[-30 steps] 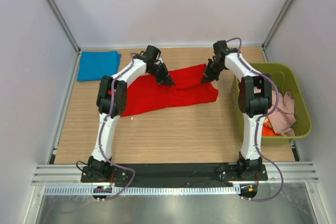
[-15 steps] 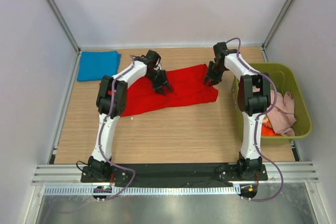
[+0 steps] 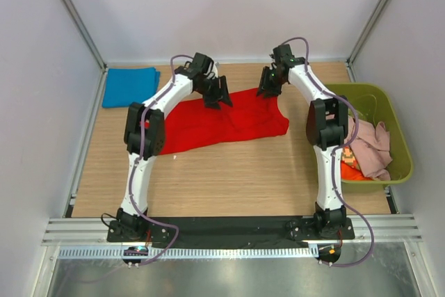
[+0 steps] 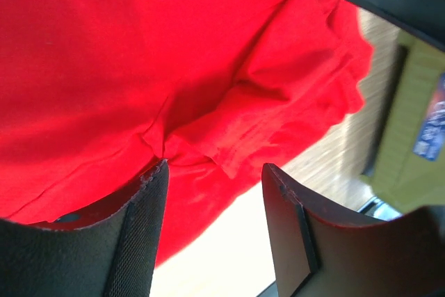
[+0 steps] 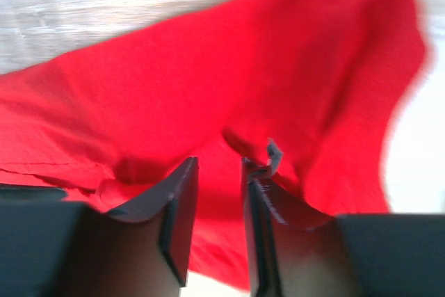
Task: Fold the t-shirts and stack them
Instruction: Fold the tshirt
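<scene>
Tabletop (image 3: 229, 179) of pale wood carries the red t-shirt (image 3: 222, 122), which is spread flat and creased across the middle with its long side running left to right. Beside it, along the right edge, stands an olive-green bin (image 3: 400, 137). It holds a pale pink t-shirt (image 3: 375, 145), an orange t-shirt (image 3: 356, 174) and a printed t-shirt (image 3: 346, 158) partly hidden by the right arm.

The left hand (image 3: 220, 97) hangs over the red shirt's far edge. Its wrist view shows the fingers (image 4: 139, 241) spread well apart, with red cloth filling the gap and a fold of it meeting the tip of one finger. The right hand (image 3: 266, 88) sits at the shirt's far right corner. Its fingers (image 5: 177, 206) stand close together with only a narrow slit between them, and I cannot tell whether cloth is pinched there.

In the far left corner lies a blue t-shirt (image 3: 129, 86), folded into a neat rectangle and very close to the red one.
</scene>
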Controlling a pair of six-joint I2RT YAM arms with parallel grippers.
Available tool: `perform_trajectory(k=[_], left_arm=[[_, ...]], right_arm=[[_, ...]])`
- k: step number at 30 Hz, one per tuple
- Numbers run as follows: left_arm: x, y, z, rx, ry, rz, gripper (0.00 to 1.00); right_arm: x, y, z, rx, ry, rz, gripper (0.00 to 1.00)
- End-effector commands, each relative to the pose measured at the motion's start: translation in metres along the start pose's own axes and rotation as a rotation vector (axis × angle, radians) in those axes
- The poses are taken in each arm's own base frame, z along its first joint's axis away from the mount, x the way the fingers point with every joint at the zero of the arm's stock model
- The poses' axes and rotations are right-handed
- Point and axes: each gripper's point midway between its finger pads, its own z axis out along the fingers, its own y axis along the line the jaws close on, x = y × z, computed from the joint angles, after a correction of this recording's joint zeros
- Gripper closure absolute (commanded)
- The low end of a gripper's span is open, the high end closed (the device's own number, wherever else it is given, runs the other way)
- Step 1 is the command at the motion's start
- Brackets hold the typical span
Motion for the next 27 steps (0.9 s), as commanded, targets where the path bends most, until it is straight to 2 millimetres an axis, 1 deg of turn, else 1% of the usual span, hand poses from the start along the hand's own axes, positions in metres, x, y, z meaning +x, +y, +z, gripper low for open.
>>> perform_trajectory(k=[1, 3, 6, 11, 14, 17, 21, 27], left_arm=[[0.011, -0.010, 0.019, 0.036, 0.037, 0.106, 0.43], [0.013, -0.007, 0.023, 0.031, 0.045, 0.121, 0.43], [0.014, -0.005, 0.025, 0.016, 0.044, 0.127, 0.43], [0.015, -0.003, 0.030, 0.013, 0.050, 0.136, 0.42], [0.016, -0.002, 0.032, 0.008, 0.051, 0.139, 0.42], [0.017, 0.000, 0.034, 0.003, 0.054, 0.136, 0.43], [0.015, 0.004, 0.037, -0.009, 0.051, 0.129, 0.45], [0.011, 0.002, 0.039, -0.009, 0.033, 0.119, 0.51]], right_arm=[[-0.009, 0.028, 0.010, -0.106, -0.021, -0.060, 0.64], [-0.009, 0.030, 0.017, -0.113, -0.015, -0.057, 0.70], [-0.006, 0.029, 0.023, -0.111, 0.002, -0.060, 0.73], [-0.001, 0.020, 0.027, -0.074, 0.008, -0.081, 0.73], [-0.001, 0.019, 0.028, -0.066, 0.008, -0.084, 0.72], [-0.005, 0.020, 0.024, -0.063, -0.005, -0.085, 0.70], [-0.011, 0.020, 0.020, -0.050, -0.019, -0.083, 0.68], [-0.010, 0.017, 0.022, -0.037, -0.017, -0.093, 0.67]])
